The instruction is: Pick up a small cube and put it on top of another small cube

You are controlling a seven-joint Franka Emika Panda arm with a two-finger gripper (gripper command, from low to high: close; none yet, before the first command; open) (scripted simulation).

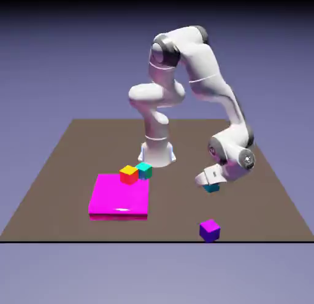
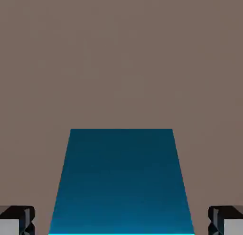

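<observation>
claw hangs low over the tabletop, right of the middle, its fingers spread wide either side of the cyan cube without touching it. yellow-topped cube sits on the far edge of the magenta slab, touching a teal cube. purple cube lies near the front edge.

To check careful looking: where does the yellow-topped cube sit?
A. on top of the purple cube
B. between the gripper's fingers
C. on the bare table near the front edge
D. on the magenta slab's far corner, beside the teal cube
D: the yellow-topped cube rests on the magenta slab, next to the teal cube.
</observation>
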